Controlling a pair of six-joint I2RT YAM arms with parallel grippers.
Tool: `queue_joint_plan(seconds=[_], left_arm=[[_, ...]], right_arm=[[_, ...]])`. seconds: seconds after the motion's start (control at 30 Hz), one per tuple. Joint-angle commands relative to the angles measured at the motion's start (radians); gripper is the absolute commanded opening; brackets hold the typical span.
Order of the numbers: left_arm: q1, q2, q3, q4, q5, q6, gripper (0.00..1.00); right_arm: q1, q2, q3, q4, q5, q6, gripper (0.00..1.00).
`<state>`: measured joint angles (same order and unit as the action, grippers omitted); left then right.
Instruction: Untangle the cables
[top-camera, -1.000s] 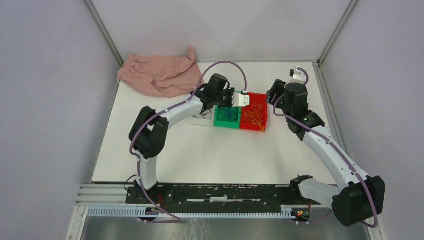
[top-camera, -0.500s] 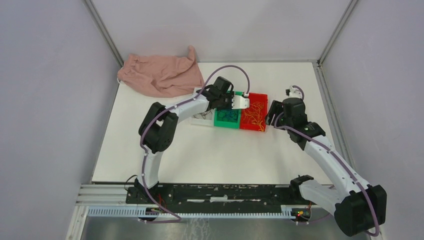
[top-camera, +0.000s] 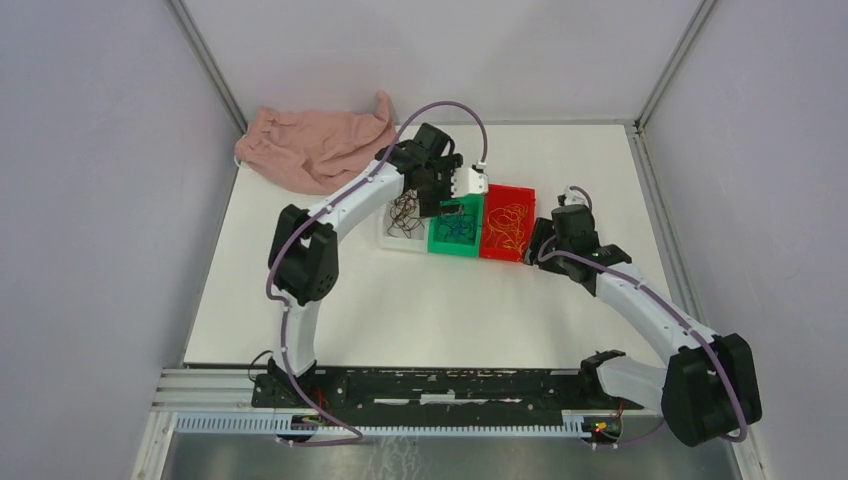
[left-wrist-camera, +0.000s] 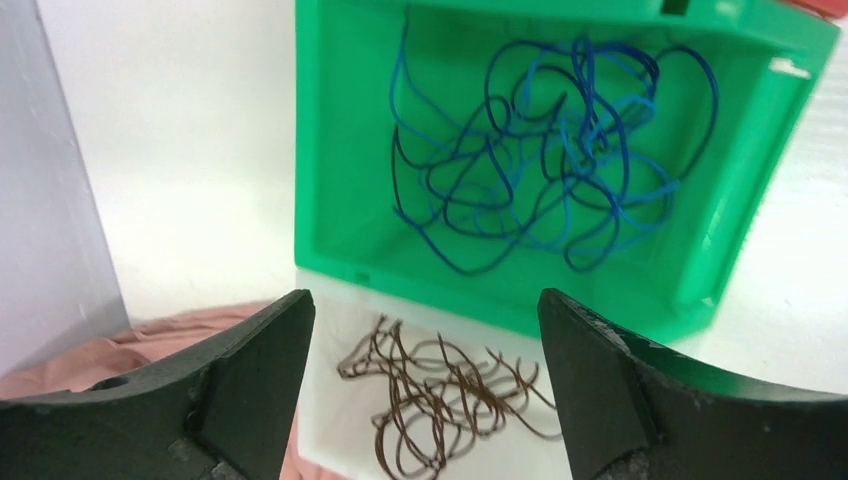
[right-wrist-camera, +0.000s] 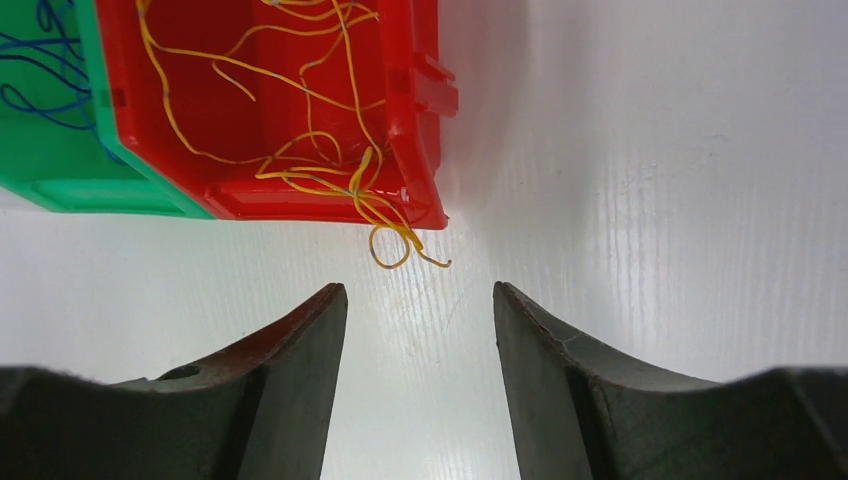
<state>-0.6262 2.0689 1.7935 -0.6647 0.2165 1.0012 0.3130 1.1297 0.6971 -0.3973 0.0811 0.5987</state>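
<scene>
Sorting looks done-ish: blue cables (left-wrist-camera: 540, 180) in green bin (top-camera: 452, 248), brown cables (left-wrist-camera: 440, 400) in white tray (top-camera: 398, 243) at its 9 o'clock, yellow cables (top-camera: 510, 225) in red bin (top-camera: 503, 253) at 3. Left gripper (left-wrist-camera: 422, 310), right gripper (right-wrist-camera: 420, 300) both gape empty; next, pinch yellow loop (right-wrist-camera: 400, 232) spilling over red's 5 o'clock corner.

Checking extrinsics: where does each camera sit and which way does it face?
Top external: above and behind, looking down at the table; left arm and right arm show whole.
Left wrist: above the green bin with blue cables and the white bin with brown cables, facing down; left gripper open at bottom.
Right wrist: above the red bin corner, yellow cables spilling over, facing down; right gripper open at bottom.
Shared: both wrist views catch the green bin.
</scene>
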Motion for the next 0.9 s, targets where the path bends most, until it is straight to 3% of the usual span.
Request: queue_joint_plan(seconds=[0.0, 0.07, 0.3, 0.63, 0.87], left_arm=[[0.023, -0.097, 0.131, -0.216, 0.104, -0.003, 0.92], [0.039, -0.112, 0.181, -0.284, 0.150, -0.036, 0.99], [0.135, -0.192, 0.306, -0.377, 0.314, -0.149, 1.00], [0.299, -0.347, 0.168, -0.350, 0.418, -0.191, 0.98], [0.354, -0.424, 0.061, -0.271, 0.457, -0.211, 0.97]], right_arm=[[-0.004, 0.035, -0.036, 0.099, -0.036, 0.038, 0.62], [-0.003, 0.051, -0.055, 0.141, -0.056, 0.045, 0.62], [-0.003, 0.139, -0.074, 0.263, -0.096, 0.081, 0.53], [-0.003, 0.140, -0.034, 0.297, -0.088, 0.089, 0.20], [-0.003, 0.164, 0.060, 0.245, -0.062, 0.063, 0.11]])
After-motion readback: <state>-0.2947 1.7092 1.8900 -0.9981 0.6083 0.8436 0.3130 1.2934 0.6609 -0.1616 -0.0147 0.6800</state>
